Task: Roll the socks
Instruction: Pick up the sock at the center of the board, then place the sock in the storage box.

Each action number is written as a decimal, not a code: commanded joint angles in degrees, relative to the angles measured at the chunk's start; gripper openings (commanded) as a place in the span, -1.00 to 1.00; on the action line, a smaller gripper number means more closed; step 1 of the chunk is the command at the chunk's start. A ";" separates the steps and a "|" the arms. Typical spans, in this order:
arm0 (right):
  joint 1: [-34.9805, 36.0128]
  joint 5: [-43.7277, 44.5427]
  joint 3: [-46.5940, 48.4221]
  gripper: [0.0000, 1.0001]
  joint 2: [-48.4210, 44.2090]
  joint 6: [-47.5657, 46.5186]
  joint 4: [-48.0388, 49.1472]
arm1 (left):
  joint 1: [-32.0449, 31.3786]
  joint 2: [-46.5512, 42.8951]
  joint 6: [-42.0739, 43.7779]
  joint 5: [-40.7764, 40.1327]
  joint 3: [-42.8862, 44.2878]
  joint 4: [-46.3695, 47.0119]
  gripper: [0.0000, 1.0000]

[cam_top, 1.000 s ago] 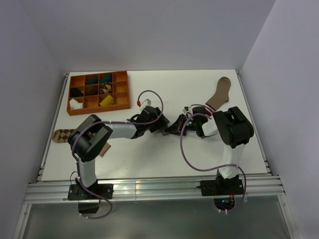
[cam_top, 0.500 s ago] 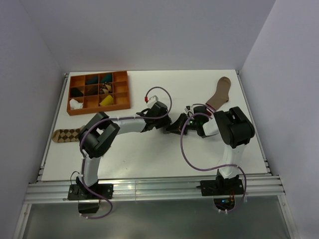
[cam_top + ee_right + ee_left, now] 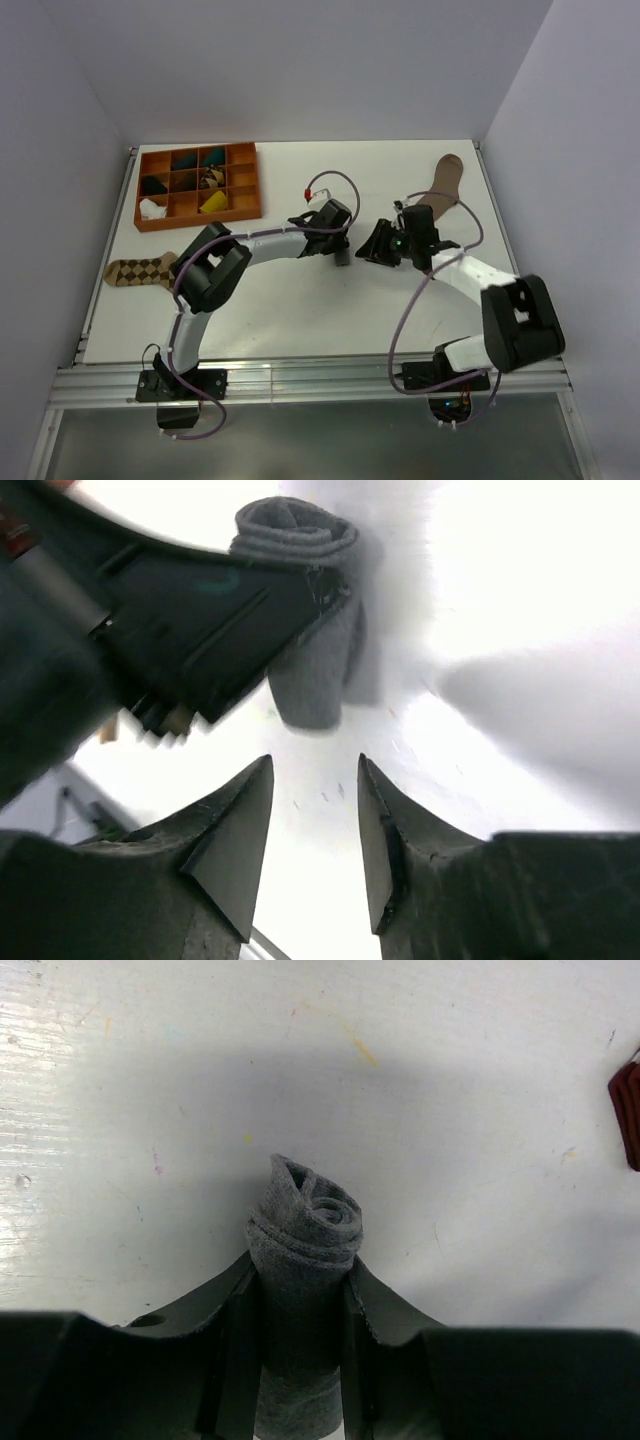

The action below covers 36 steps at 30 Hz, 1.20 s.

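Note:
A grey sock [image 3: 305, 1222], rolled into a tight cylinder, stands between the fingers of my left gripper [image 3: 303, 1268], which is shut on its sides. The top external view places the grey sock [image 3: 343, 258] mid-table under my left gripper [image 3: 338, 243]. My right gripper [image 3: 373, 247] is just right of it, apart from it. In the right wrist view my right gripper [image 3: 314, 770] is open with nothing between its fingers; the grey sock [image 3: 312, 675] lies ahead of it, in the grip of my left gripper [image 3: 215, 610]. No black or white loose sock is in view.
An orange compartment tray [image 3: 252, 180] holding small items stands at the back left. A tan diamond-patterned sock [image 3: 135, 271] lies at the left edge. A brown sock with a striped cuff [image 3: 441, 183] lies at the back right; a dark red bit [image 3: 628, 1115] shows at the left wrist view's right edge.
My right gripper opened, let go of the grey roll and drew back to the right, its elbow swinging out. My left gripper reached in from the left and closed on the roll.

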 commanded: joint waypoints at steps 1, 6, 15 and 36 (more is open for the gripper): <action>-0.06 13.41 -0.19 -0.01 -10.34 -6.93 -14.24 | -0.49 5.59 3.58 -2.40 -1.08 -14.91 -0.70; -0.85 16.87 0.86 0.10 -23.34 -8.61 -21.97 | -0.31 3.32 5.87 -7.32 0.51 -17.11 -0.99; -2.61 15.91 5.43 0.42 -35.05 -9.67 -27.53 | 9.07 -11.71 10.88 -10.68 -1.25 -18.35 -0.99; -2.79 6.76 5.96 0.71 -41.39 -12.21 -19.71 | 44.77 -22.09 57.97 4.34 -6.60 13.62 -1.00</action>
